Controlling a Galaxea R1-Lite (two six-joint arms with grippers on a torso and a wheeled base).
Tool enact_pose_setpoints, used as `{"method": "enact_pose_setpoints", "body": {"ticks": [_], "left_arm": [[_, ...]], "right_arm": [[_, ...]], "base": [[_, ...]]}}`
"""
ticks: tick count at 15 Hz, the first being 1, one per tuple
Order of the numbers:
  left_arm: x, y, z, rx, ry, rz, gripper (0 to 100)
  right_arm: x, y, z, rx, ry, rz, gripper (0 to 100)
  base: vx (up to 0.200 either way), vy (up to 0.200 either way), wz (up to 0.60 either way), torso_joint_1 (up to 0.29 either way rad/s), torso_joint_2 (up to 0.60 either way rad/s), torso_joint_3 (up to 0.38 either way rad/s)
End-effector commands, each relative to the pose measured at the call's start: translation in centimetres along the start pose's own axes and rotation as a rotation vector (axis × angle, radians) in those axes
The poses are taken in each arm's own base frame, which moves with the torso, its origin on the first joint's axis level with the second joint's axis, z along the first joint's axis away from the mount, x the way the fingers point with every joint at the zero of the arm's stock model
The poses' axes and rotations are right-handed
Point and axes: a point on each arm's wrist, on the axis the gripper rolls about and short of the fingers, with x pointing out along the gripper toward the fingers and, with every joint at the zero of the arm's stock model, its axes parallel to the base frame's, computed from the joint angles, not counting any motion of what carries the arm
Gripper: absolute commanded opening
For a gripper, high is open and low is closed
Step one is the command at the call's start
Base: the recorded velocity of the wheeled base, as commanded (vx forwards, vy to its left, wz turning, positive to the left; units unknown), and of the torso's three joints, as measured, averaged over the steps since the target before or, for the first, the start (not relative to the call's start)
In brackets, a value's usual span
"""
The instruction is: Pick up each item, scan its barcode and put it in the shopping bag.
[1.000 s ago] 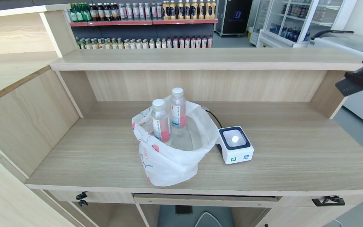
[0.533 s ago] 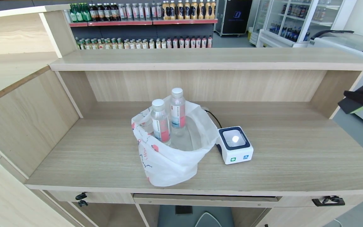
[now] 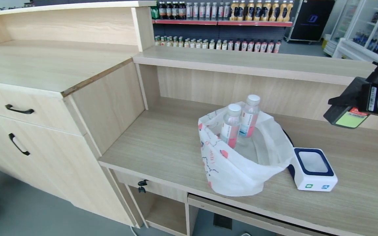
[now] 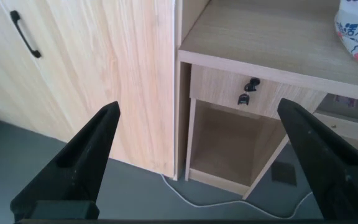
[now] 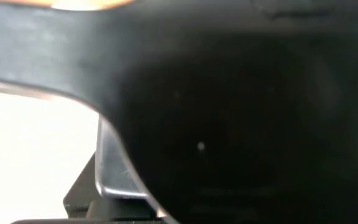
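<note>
Two pink-labelled clear plastic bottles (image 3: 231,127) sit in the white plastic shopping bag (image 3: 235,175), left claw (image 4: 199,107) wide apart, right claw (image 3: 348,113) gripping something.

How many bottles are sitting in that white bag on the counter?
2. The front bottle stands upright in the shopping bag; the rear bottle stands just behind it. Folds might hide another lying low.

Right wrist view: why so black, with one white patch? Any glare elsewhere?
Right wrist view: a dark shape close to the lens, background blown out white. Head view: even light on the shopping bag, no glare. Left wrist view: shade under the counter.
</note>
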Motion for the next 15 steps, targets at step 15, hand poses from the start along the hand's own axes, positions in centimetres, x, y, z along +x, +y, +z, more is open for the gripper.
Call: {"method": "enact_pose_setpoints", "body": {"ticks": [15], "left_arm": [[0.0, 0.0, 0.0, 0.0, -0.001, 0.0, 100]], "right_arm": [[8.0, -0.4, -2.6, 0.288, 0.406, -0.079, 0]], "base": [[0.0, 0.0, 0.0, 0.0, 0.0, 0.0]]}}
